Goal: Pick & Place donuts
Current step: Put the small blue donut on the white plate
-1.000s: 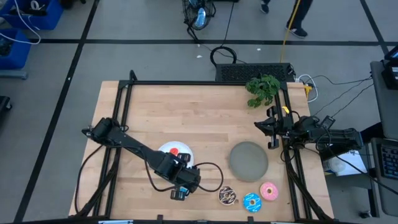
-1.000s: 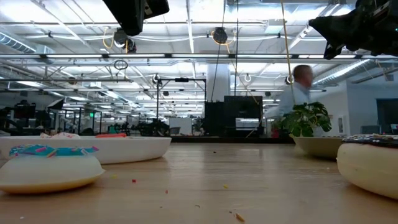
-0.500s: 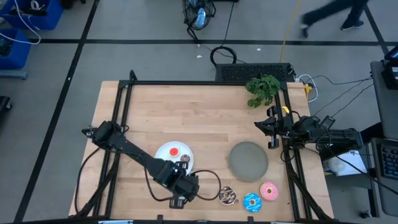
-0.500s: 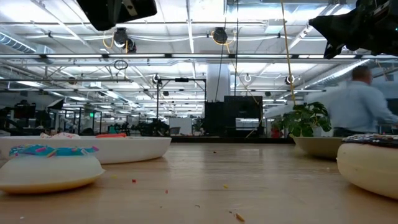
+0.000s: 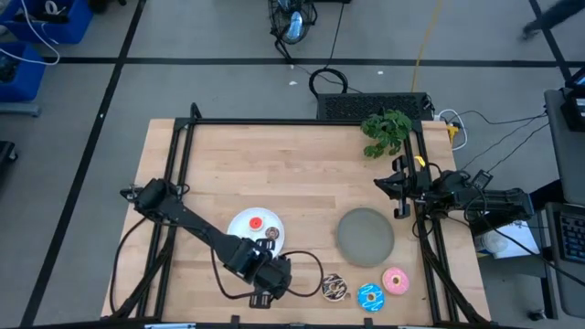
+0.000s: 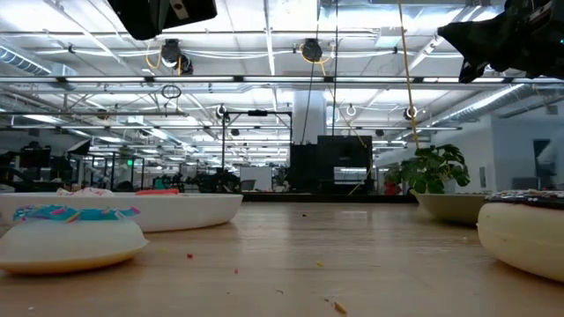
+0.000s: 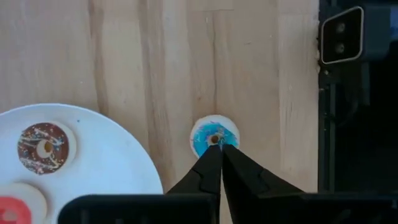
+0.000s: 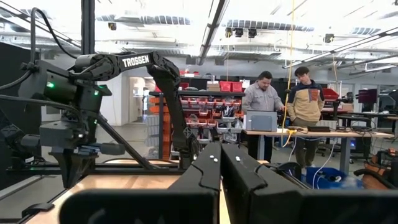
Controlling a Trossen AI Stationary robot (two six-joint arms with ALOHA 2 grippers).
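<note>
Left gripper (image 7: 216,151) hung over a tiny blue donut (image 7: 214,134), fingers pressed together.

The donut lay on bare wood just beside the white plate (image 7: 112,158), which held brown (image 7: 43,139) and red (image 7: 15,208) donuts. The right gripper (image 5: 398,190) waited closed at the table's right edge, near a plant (image 5: 386,131).

- left gripper (image 7: 216,151) fingertips covering near edge of tiny blue donut (image 7: 214,133) in left wrist view
- white plate (image 7: 118,163) getting cut off at frame edge, red donut (image 7: 17,209) too
- from above, left arm is hiding blue donut completely
- low view: chocolate donut (image 6: 526,229) running off the side, only part of it showing
</note>
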